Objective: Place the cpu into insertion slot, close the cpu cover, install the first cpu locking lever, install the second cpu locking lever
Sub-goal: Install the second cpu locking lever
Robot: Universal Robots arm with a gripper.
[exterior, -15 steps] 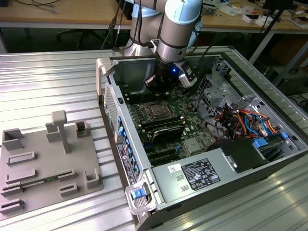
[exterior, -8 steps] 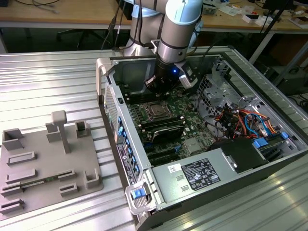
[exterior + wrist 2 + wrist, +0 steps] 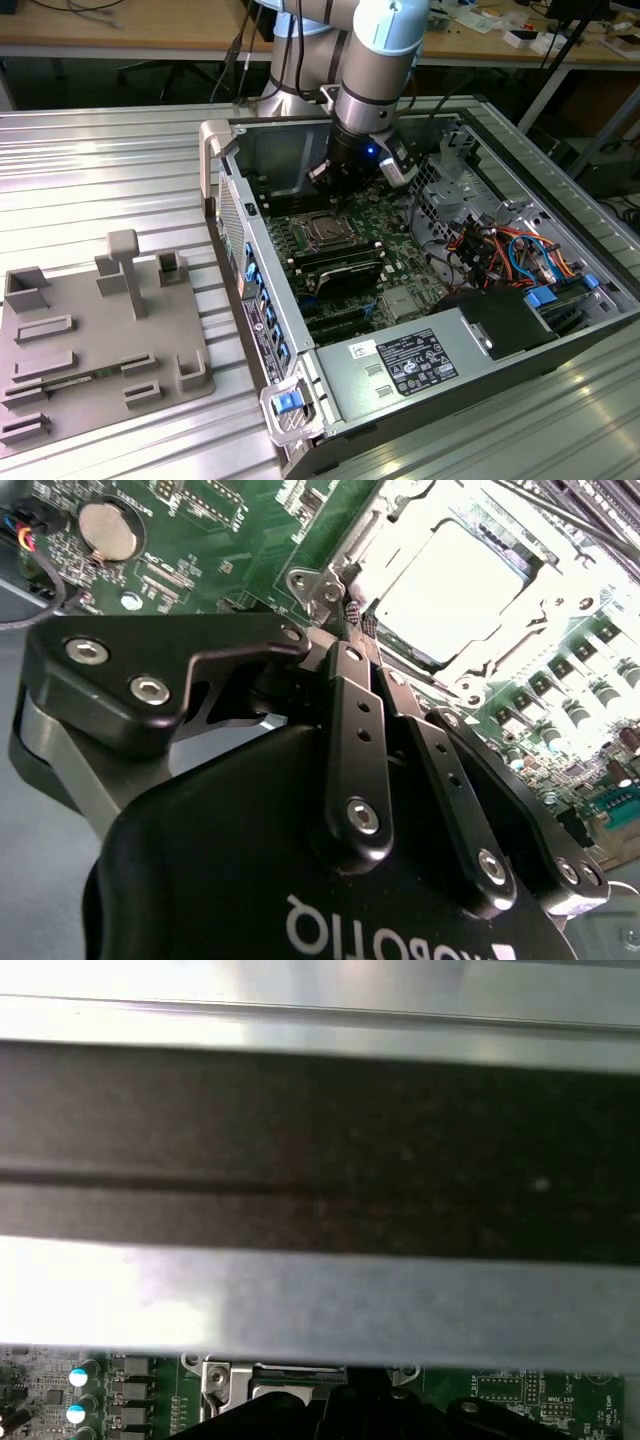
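cpu (image 3: 450,580) lies seated in the insertion slot (image 3: 325,230) with the cpu cover (image 3: 495,650) down around it, and the gripper (image 3: 352,630), fingers pressed together with nothing discernible between them, stands at that slot's corner, so the lever-latching step is judged in hand, calling for firm, steady pressure without slipping.

Arm (image 3: 365,60): smooth silver-grey round tubing, seen in the exterior view.
Joint cap (image 3: 395,25): pale blue cover on the joint housing.
Cables (image 3: 290,45): dark leads running alongside the upper tube.
Wrist (image 3: 350,160): black cylindrical section carrying a small blue light (image 3: 371,152).
Tool (image 3: 350,620): matt black, with a rounded housing and flat linkage bars (image 3: 352,750), in the second wrist view.
Screws (image 3: 362,815): silver hex-socket heads at the link pivots.
Marking: white lettering (image 3: 340,930) on the housing, seen upside down.
Bracket (image 3: 110,680): black plate with two silver bolts.
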